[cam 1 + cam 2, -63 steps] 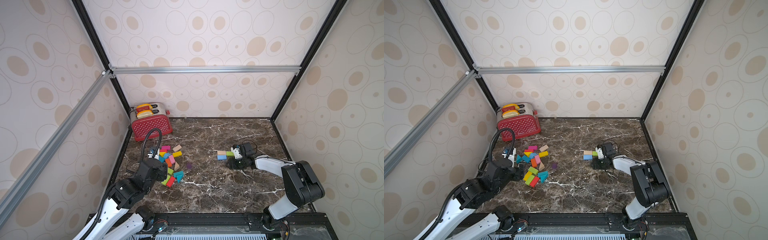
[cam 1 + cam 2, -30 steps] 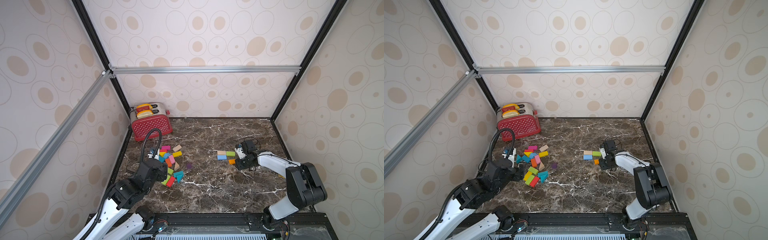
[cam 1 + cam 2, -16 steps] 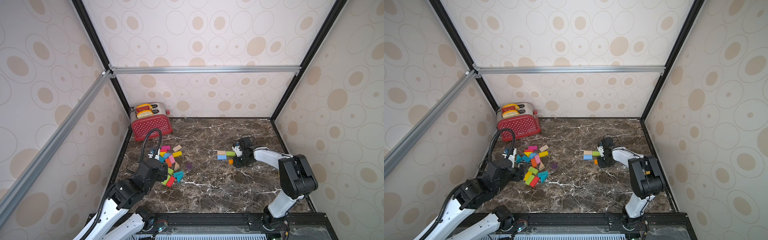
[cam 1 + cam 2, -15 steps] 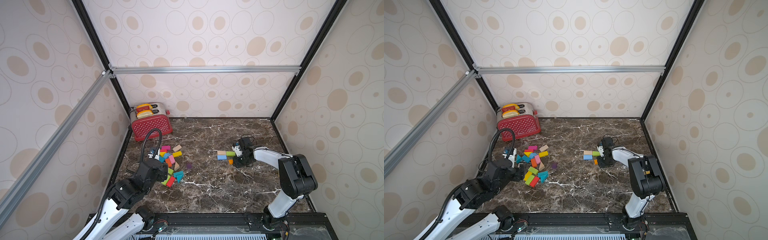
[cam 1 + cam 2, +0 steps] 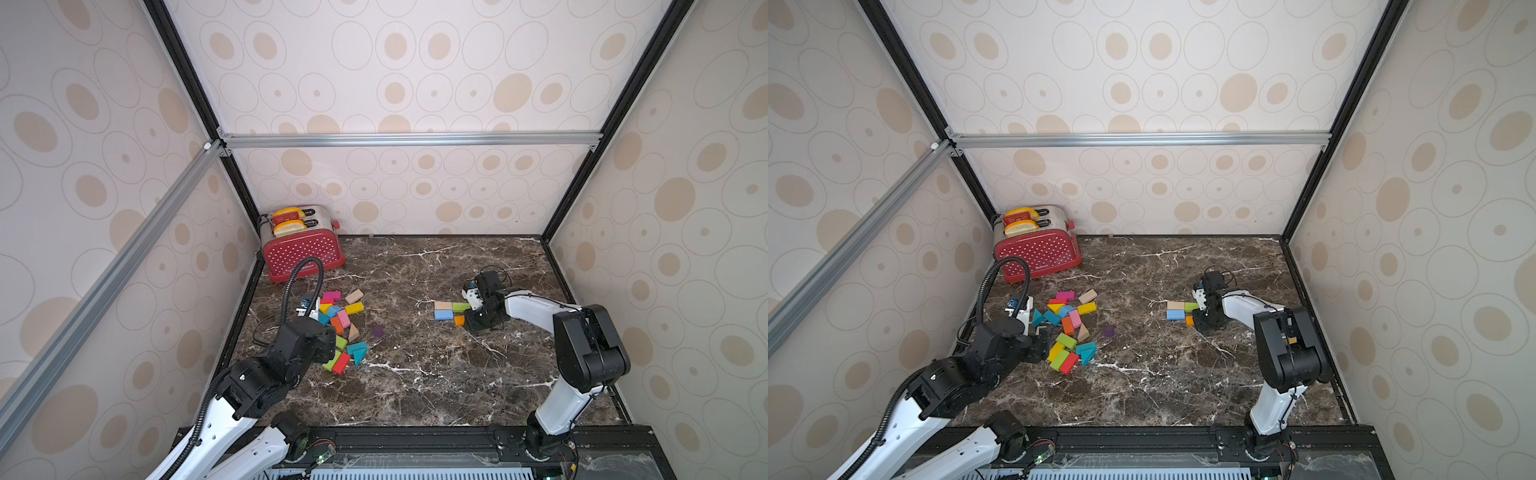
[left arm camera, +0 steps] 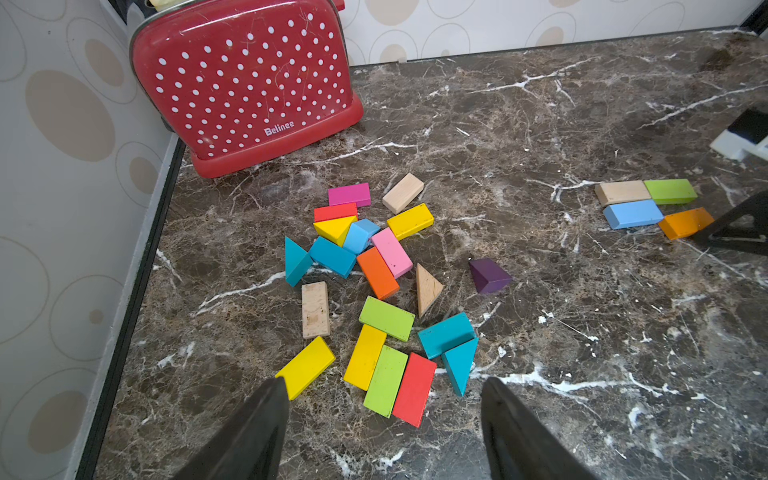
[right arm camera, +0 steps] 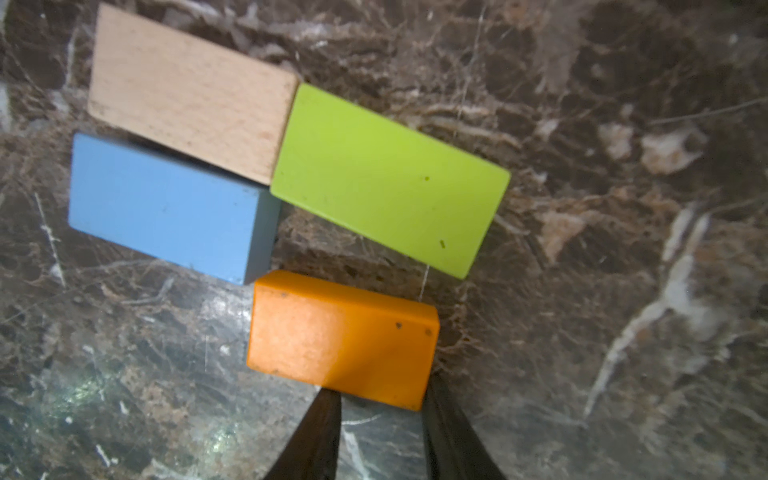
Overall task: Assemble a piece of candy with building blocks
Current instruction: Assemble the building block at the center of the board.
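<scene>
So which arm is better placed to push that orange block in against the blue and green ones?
Right. The right tool sits at the edge of the orange block, beside the blue block and green block. The left tool hovers open over the loose pile, well away.

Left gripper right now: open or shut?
Open. In the left wrist view the left gripper has its fingers wide apart by the building blocks, gripping nothing.
</scene>
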`<action>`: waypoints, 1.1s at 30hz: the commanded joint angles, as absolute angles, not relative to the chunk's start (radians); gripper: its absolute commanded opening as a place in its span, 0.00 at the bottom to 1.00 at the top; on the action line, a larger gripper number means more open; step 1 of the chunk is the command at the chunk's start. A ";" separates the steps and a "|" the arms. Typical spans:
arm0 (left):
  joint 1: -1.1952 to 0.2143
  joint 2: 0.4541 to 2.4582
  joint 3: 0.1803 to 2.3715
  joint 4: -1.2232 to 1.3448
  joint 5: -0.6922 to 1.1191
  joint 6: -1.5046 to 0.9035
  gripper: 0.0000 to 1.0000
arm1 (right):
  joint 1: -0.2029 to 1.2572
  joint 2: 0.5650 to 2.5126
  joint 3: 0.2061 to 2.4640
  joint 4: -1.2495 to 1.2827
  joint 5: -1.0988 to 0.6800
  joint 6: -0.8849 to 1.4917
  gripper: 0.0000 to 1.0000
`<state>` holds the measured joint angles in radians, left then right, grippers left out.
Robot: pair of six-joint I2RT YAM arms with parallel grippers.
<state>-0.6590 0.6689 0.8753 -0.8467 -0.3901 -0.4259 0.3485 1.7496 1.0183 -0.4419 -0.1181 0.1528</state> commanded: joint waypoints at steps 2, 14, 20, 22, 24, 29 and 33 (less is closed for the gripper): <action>-0.659 0.660 0.876 -0.842 -0.399 -0.417 0.74 | 0.353 1.782 1.029 -0.453 -0.144 0.176 0.37; -0.658 0.663 0.876 -0.842 -0.397 -0.418 0.74 | 0.353 1.795 1.025 -0.425 -0.137 0.228 0.39; -0.658 0.664 0.876 -0.842 -0.396 -0.419 0.75 | 0.354 1.785 1.014 -0.403 -0.116 0.257 0.40; -0.658 0.664 0.876 -0.843 -0.397 -0.419 0.75 | 0.354 1.785 1.014 -0.401 -0.122 0.261 0.40; -0.659 0.666 0.876 -0.841 -0.397 -0.419 0.75 | 0.353 1.785 1.018 -0.408 -0.126 0.260 0.40; -0.658 0.669 0.876 -0.840 -0.396 -0.418 0.75 | 0.353 1.777 1.014 -0.413 -0.091 0.245 0.42; -0.659 0.673 0.876 -0.840 -0.394 -0.418 0.75 | 0.350 1.778 1.019 -0.422 -0.081 0.238 0.42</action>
